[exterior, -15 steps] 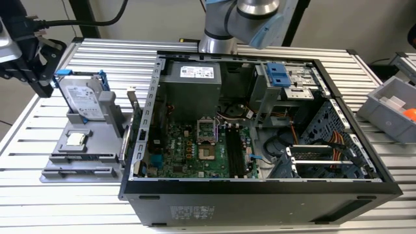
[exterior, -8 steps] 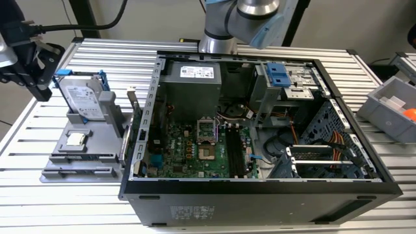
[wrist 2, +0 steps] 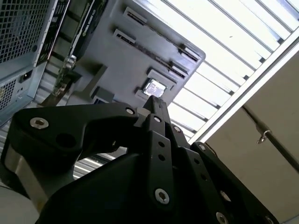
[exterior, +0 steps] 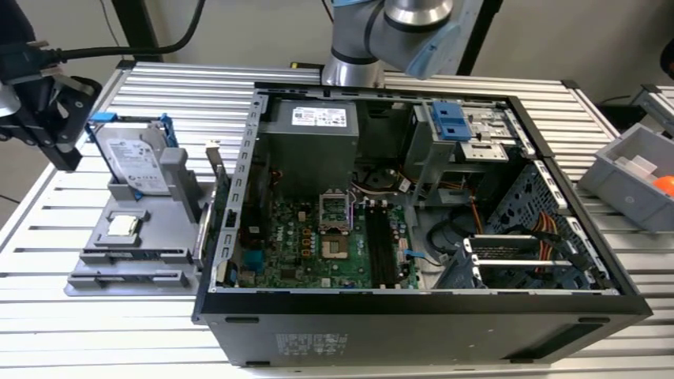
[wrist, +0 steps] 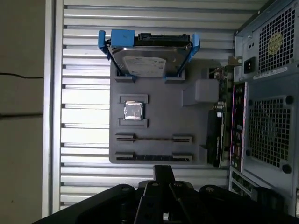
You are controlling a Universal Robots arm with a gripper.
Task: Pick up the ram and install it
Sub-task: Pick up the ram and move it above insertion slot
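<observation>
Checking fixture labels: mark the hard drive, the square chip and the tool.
hard drive [wrist: 149, 63]: first wrist view, its silver labelled face.
square chip [wrist: 133, 111]: first wrist view, middle of its lid.
tool [wrist: 163, 169]: first wrist view, at its tip.

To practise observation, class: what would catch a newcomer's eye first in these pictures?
The open computer case with its green motherboard sits in the middle of the exterior view. On the exterior view's left, a hard drive in a blue bracket stands on a grey holder, the black tool beside it.
</observation>
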